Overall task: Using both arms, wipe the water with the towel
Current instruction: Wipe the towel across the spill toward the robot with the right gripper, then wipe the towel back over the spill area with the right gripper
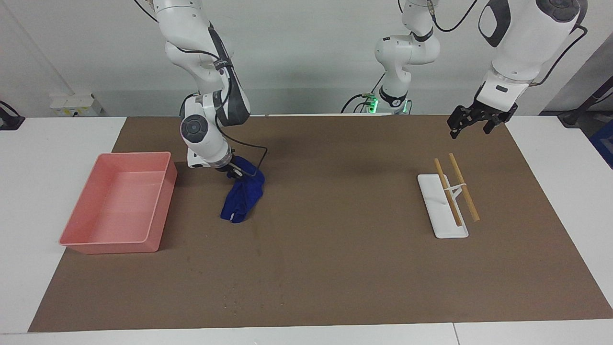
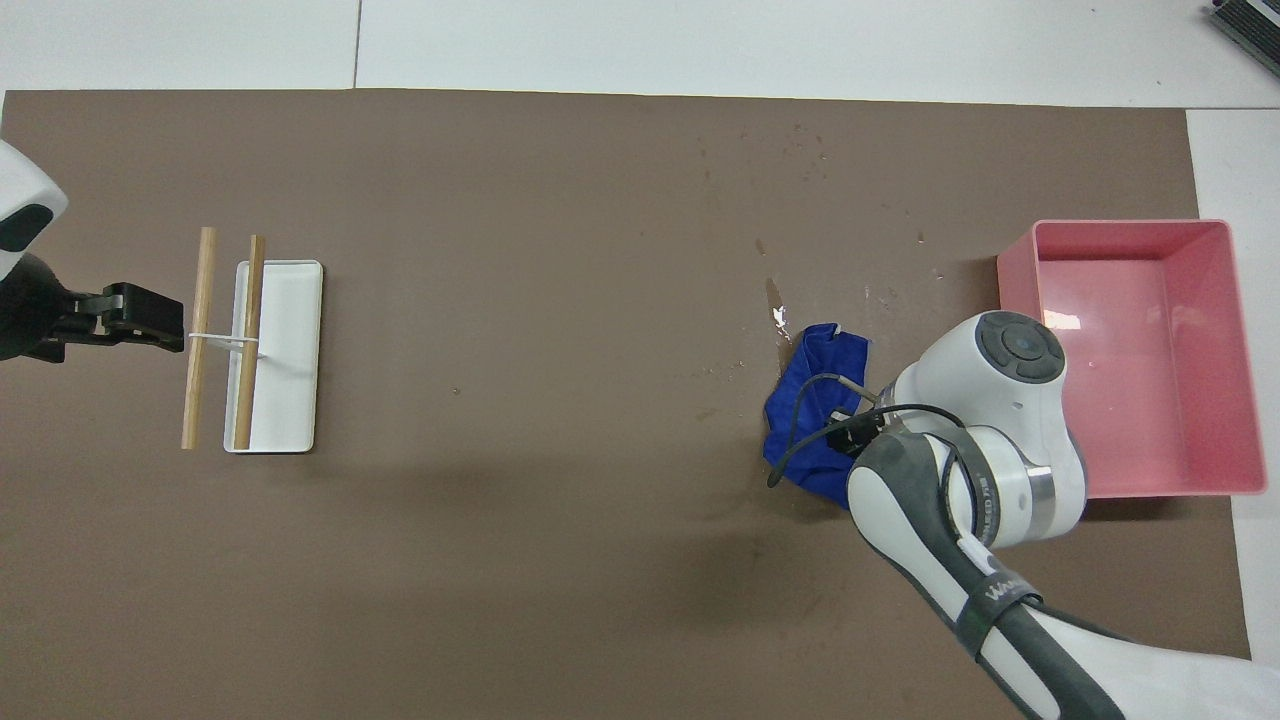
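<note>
A crumpled blue towel (image 1: 242, 199) (image 2: 815, 400) hangs from my right gripper (image 1: 233, 172), which is shut on its upper end, beside the pink tub. The towel's lower end trails on the brown mat. In the overhead view the right wrist hides most of that gripper. Water shows as tiny droplets (image 1: 239, 302) (image 2: 790, 140) near the mat's edge farthest from the robots. A short wet streak (image 2: 775, 300) lies just past the towel. My left gripper (image 1: 471, 124) (image 2: 150, 322) waits open in the air, over the mat at the left arm's end.
A pink tub (image 1: 110, 247) (image 2: 1020, 290) stands at the right arm's end, close beside the towel. A white tray (image 1: 443, 225) (image 2: 300, 350) carrying two wooden sticks (image 1: 463, 187) lies at the left arm's end, under the left gripper's reach.
</note>
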Controlling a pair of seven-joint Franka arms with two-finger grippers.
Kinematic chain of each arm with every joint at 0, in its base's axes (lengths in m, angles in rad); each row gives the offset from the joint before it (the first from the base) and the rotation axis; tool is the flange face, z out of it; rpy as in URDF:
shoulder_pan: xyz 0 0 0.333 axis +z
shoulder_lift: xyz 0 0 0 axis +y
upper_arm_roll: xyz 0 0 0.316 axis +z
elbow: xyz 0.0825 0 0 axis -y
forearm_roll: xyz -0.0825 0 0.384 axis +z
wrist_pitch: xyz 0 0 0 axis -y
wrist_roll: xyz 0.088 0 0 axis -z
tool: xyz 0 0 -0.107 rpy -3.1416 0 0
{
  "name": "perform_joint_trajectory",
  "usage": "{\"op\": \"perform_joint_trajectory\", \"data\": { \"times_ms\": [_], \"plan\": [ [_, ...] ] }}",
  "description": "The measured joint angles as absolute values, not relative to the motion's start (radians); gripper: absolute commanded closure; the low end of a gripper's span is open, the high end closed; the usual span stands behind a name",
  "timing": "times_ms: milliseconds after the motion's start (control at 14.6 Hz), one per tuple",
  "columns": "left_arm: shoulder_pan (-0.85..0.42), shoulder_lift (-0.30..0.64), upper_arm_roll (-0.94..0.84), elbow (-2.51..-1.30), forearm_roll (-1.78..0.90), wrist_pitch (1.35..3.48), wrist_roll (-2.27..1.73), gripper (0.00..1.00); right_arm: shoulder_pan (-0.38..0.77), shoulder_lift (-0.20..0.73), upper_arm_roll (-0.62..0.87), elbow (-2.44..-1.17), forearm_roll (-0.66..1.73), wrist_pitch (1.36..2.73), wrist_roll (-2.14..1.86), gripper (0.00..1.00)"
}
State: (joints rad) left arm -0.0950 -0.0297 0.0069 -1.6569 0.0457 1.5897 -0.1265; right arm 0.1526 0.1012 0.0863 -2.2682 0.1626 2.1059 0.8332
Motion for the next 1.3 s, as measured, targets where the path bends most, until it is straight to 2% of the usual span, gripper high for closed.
{"op": "perform_joint_trajectory", "data": {
  "times_ms": [205,547,821,1026,1300],
  "plan": [
    [-0.1,-0.03,0.009,-1.657,0.046,1.59,-0.127,0.0,0.181,0.059,0.088,-2.291,0.163,2.077,0.835,1.0],
    [-0.1,-0.03,0.002,-1.656,0.046,1.589,-0.127,0.0,0.286,0.052,0.092,-2.292,0.166,2.11,0.94,1.0],
    [-0.083,-0.031,-0.02,-1.656,0.046,1.589,-0.127,0.0,0.372,0.055,0.097,-2.295,0.167,2.274,1.013,1.0],
    [-0.005,-0.031,-0.099,-1.656,0.046,1.589,-0.127,0.0,0.371,0.078,0.093,-2.282,0.167,2.437,1.01,1.0],
    [0.008,-0.031,-0.11,-1.656,0.046,1.589,-0.127,0.0,0.325,0.14,0.09,-2.22,0.167,2.607,0.924,1.0]
  ]
}}
